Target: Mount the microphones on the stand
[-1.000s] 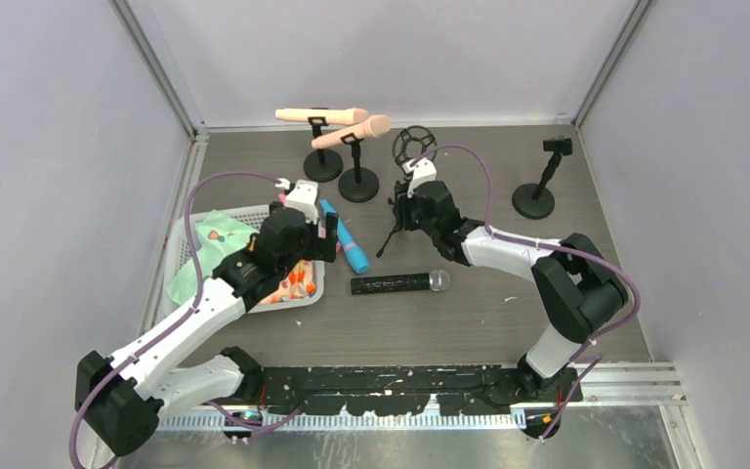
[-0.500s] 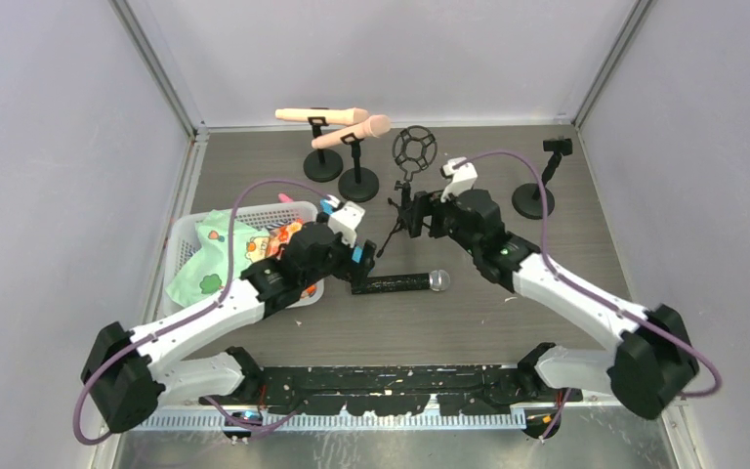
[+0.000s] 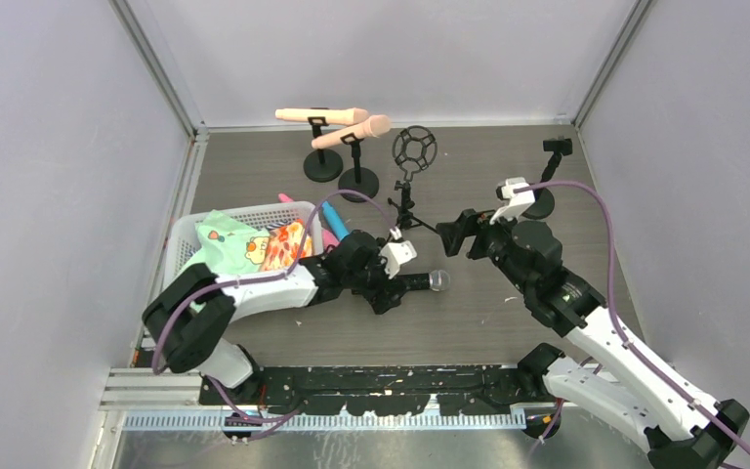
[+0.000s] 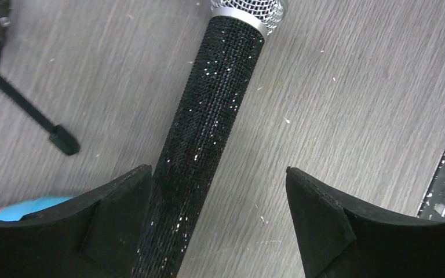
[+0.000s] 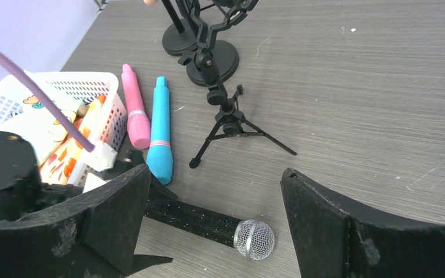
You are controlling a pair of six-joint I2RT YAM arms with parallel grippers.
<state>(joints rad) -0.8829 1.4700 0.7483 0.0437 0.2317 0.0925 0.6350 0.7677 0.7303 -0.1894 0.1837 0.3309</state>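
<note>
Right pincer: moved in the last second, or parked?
Yes. The right pincer has backed off the tripod stand, shifting right and toward the near side; it now sits clear to the stand's right.

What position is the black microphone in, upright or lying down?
Lying down: the black microphone rests flat on the table, between the left gripper's open jaws.

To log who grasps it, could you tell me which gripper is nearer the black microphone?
Left. The left gripper straddles the black microphone, jaws open; the right gripper hovers apart, past its mesh head.
</note>
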